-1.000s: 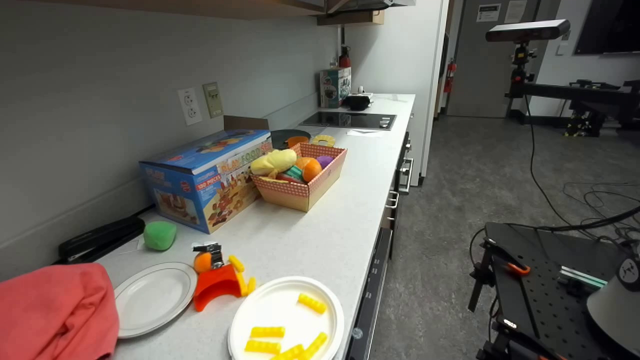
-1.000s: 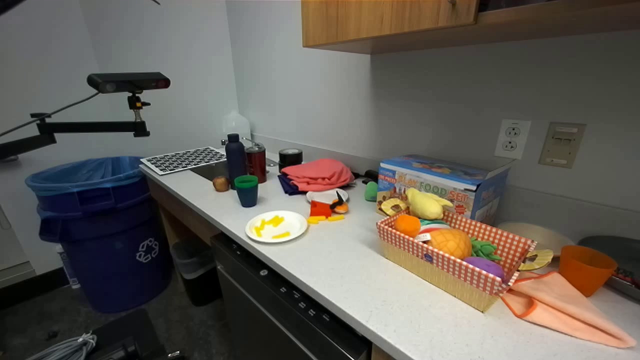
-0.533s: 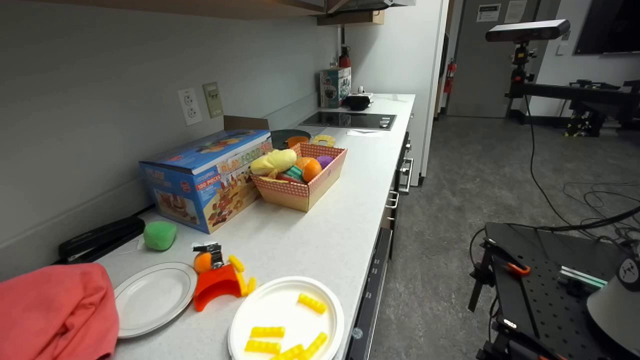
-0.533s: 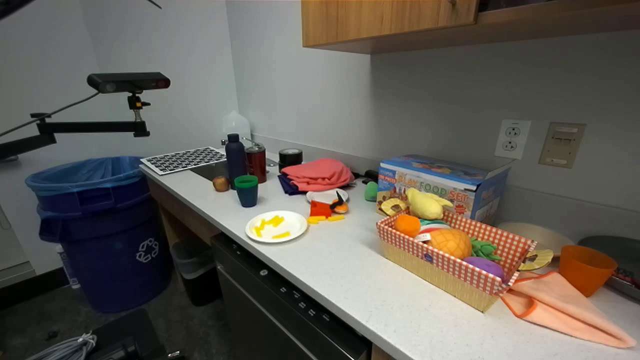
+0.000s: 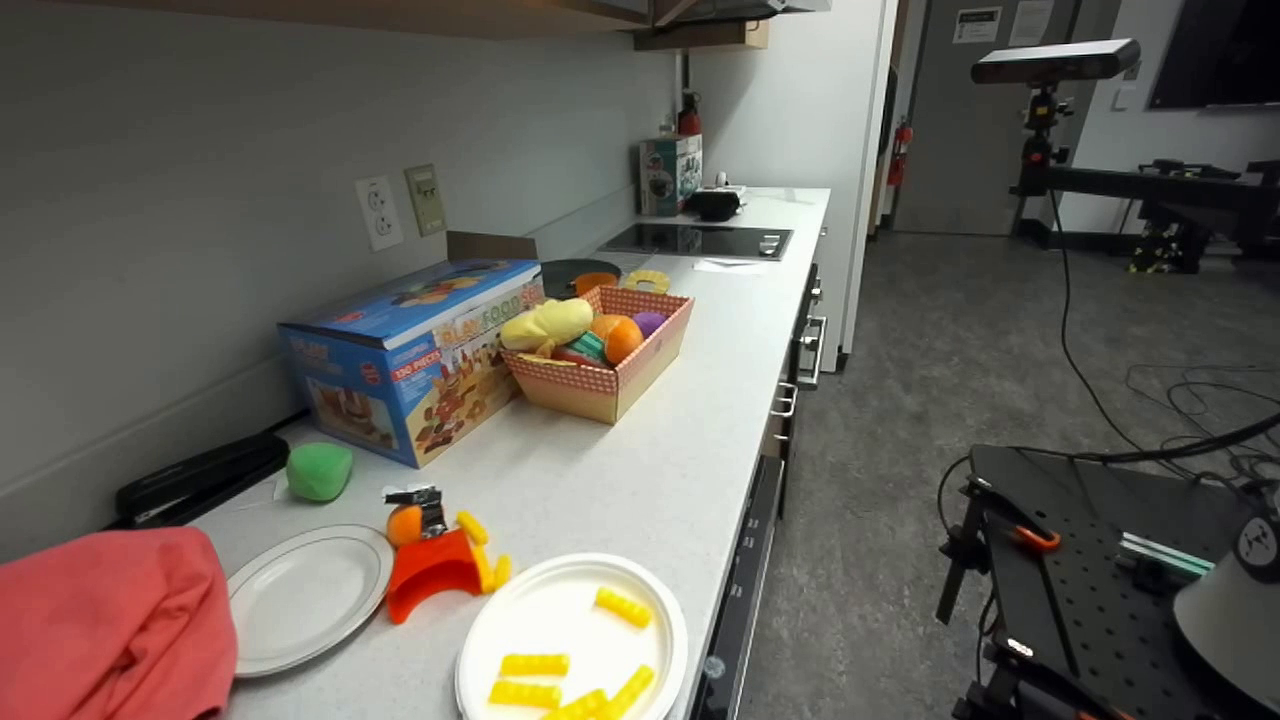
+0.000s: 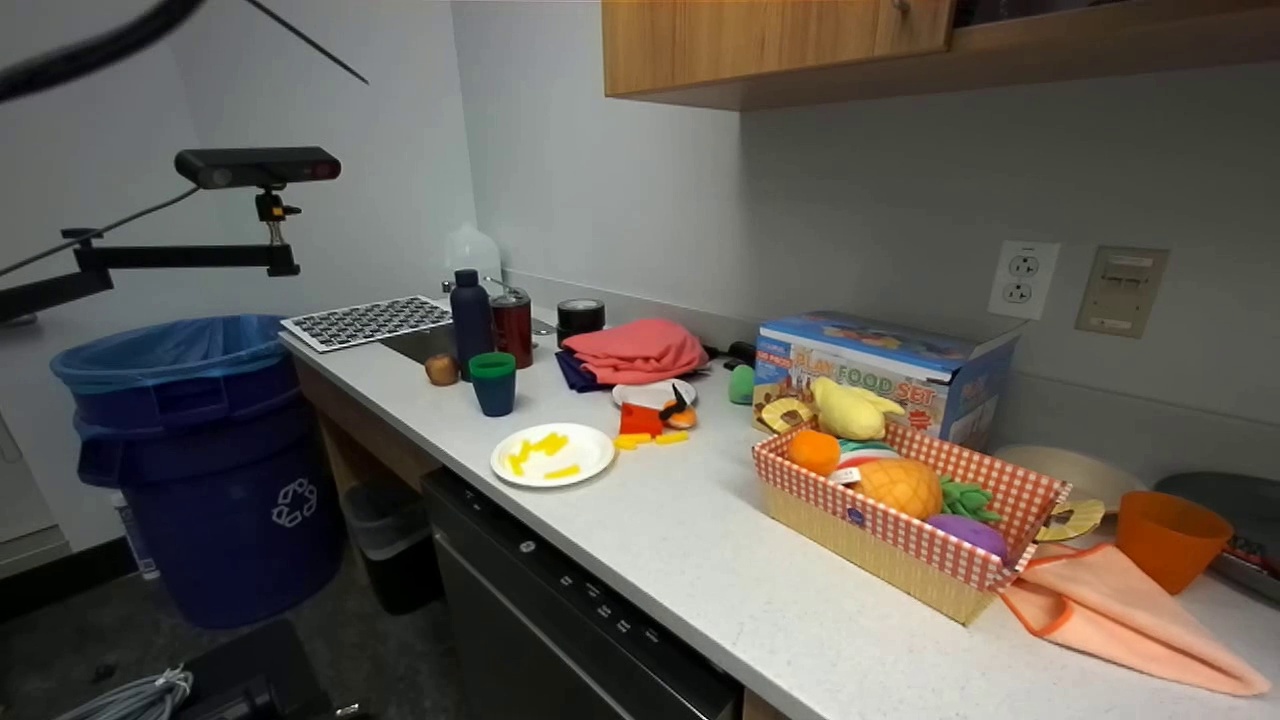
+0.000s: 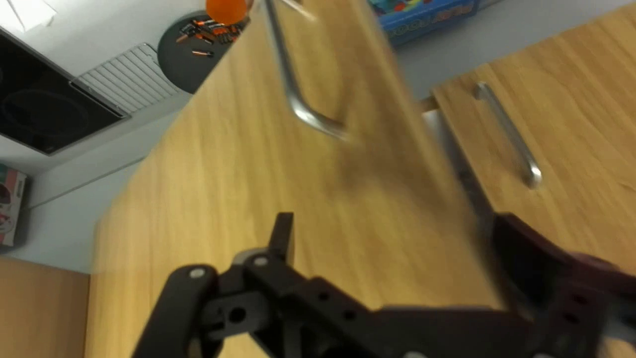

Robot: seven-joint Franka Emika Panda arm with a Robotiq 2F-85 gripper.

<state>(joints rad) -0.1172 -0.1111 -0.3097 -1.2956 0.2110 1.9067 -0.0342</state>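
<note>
Wrist view, from its left edge: the black cooktop (image 7: 35, 79), the wire rack (image 7: 131, 77) and the orange cup (image 7: 226, 10) lie well beyond your gripper (image 7: 395, 231), on the white counter (image 7: 112, 30). Next comes the cupboard door (image 7: 258, 179), its slanting free edge passing between your widely parted fingers (image 7: 282, 234); they seem to grip nothing, though blur at the right hides whether either one touches the wood. Turn or pull the wrist unevenly and the finger in front could scrape the door's face or catch its metal handle (image 7: 302, 110), while the finger past the edge could snag, swinging or jamming the door. Further right, the neighbouring door (image 7: 571, 149) lies just beside that far finger in the view, so too much sideways travel might bump it as well. As for pose, the counter shows near the top and the doors run aslant, so your wrist is probably rolled well over. Both exterior views miss the gripper; in an exterior view the white base (image 5: 1235, 620) shows on the black cart (image 5: 1100, 610).
</note>
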